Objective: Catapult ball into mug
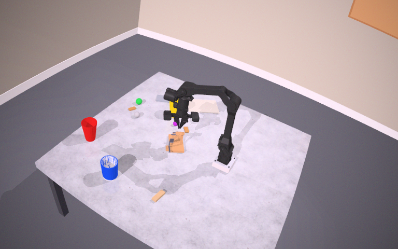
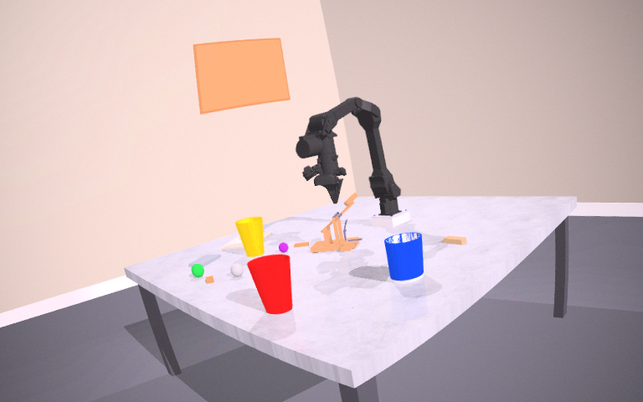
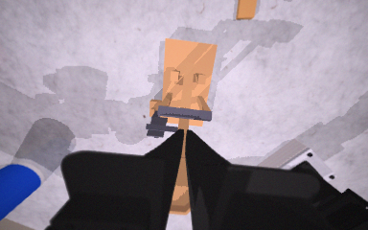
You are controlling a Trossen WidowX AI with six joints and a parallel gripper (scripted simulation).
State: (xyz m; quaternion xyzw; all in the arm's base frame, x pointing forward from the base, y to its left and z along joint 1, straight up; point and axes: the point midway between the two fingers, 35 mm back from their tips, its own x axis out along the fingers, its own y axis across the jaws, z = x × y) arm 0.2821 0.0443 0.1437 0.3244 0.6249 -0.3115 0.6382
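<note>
The orange catapult (image 1: 176, 148) (image 2: 331, 247) (image 3: 189, 53) stands mid-table, its throwing arm raised. My gripper (image 1: 179, 127) (image 2: 335, 202) (image 3: 184, 134) is shut, empty, pointing down above the catapult. In the wrist view the fingers partly hide the throwing arm; no ball shows on its visible part. The blue mug (image 1: 109, 172) (image 2: 405, 260) (image 3: 15, 192) stands upright. A purple ball (image 1: 175, 123) (image 2: 283, 247) lies near the catapult. A green ball (image 1: 138, 101) (image 2: 198, 270) and a white ball (image 1: 137, 114) (image 2: 236, 270) lie farther off.
A red cup (image 1: 89, 132) (image 2: 274, 286) and a yellow cup (image 1: 172, 108) (image 2: 252, 239) stand upright. Orange blocks (image 1: 158, 195) (image 2: 454, 239) (image 3: 246, 9) lie about, one close to the catapult. A pale board (image 1: 212, 107) lies behind the gripper in the top view.
</note>
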